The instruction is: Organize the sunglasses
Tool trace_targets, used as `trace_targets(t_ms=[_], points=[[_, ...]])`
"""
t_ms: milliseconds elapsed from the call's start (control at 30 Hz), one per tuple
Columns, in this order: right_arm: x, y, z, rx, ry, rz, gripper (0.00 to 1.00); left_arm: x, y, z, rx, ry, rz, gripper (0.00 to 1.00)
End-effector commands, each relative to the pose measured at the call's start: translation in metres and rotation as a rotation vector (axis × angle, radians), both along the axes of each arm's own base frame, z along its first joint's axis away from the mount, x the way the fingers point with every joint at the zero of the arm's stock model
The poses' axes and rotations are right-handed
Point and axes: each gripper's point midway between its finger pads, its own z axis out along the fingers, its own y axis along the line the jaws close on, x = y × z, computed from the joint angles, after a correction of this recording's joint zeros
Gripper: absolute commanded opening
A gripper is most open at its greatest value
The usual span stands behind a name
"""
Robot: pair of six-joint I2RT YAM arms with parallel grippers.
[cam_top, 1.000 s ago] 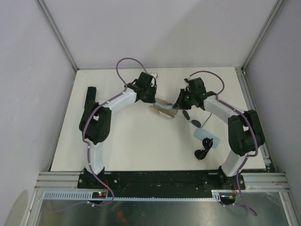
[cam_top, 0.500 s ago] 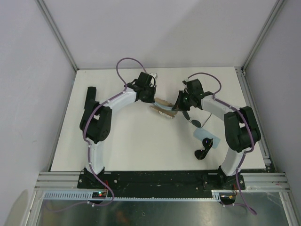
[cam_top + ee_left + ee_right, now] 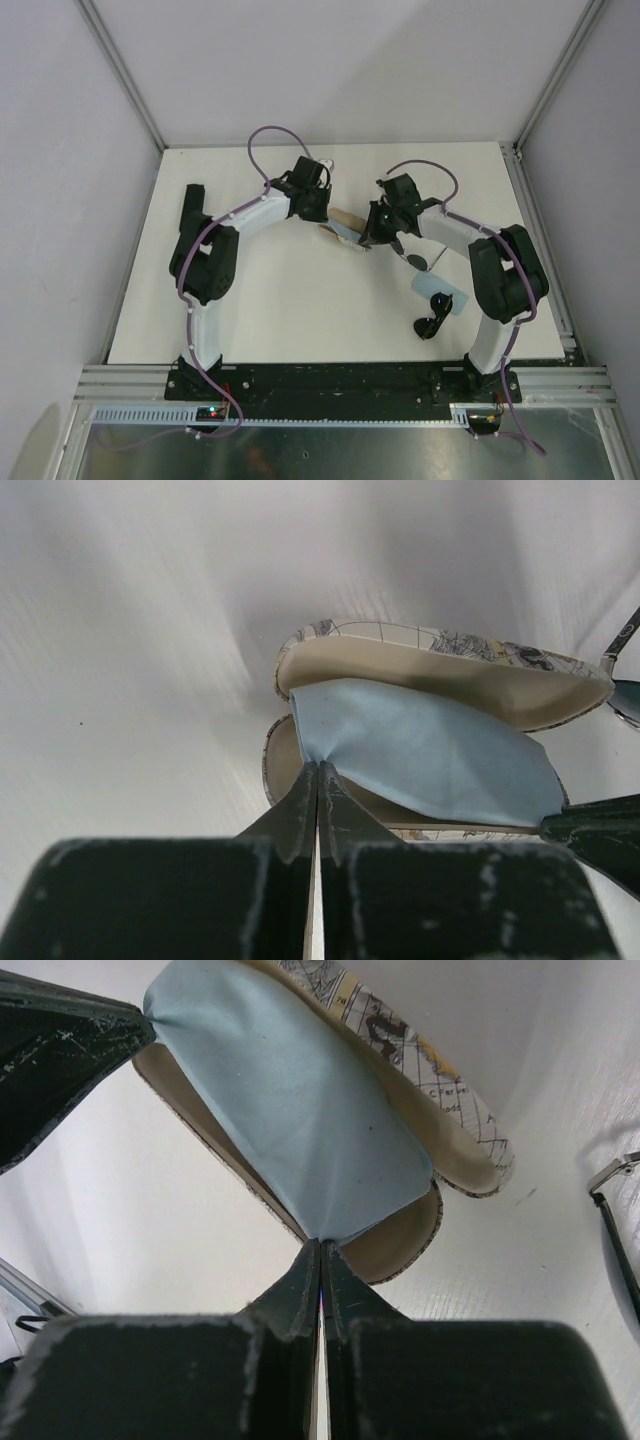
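Clamped on opposite corners of pale blue cloth (image 3: 425,750): left gripper (image 3: 317,775), right gripper (image 3: 321,1250). Hold tension even, move together, clear of open beige patterned oval case (image 3: 440,675) rim.

I work in a lab test cell, not in a home. My white table (image 3: 260,300) stands inside a frame of aluminium profiles (image 3: 122,75), closed by plain grey panels (image 3: 340,70). My left arm (image 3: 205,270) and right arm (image 3: 505,285) are bolted to a black base plate (image 3: 340,380), beside a slotted cable duct (image 3: 330,413) and loose purple cables (image 3: 275,128).
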Motion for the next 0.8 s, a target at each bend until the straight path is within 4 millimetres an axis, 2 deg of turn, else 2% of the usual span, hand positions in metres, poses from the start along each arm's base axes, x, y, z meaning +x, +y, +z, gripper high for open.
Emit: trace_targets(t_ms=[0, 233, 767], points=[[0.004, 0.003, 0.006, -0.021, -0.029, 0.01, 0.0, 0.003, 0.005, 0.007, 0.009, -0.038, -0.008, 0.0], [-0.003, 0.004, 0.003, -0.037, -0.023, 0.019, 0.0, -0.004, 0.01, 0.001, 0.028, -0.027, -0.002, 0.0], [-0.015, -0.001, -0.019, -0.079, 0.001, 0.014, 0.0, -0.03, 0.021, -0.022, 0.075, 0.015, 0.007, 0.0]])
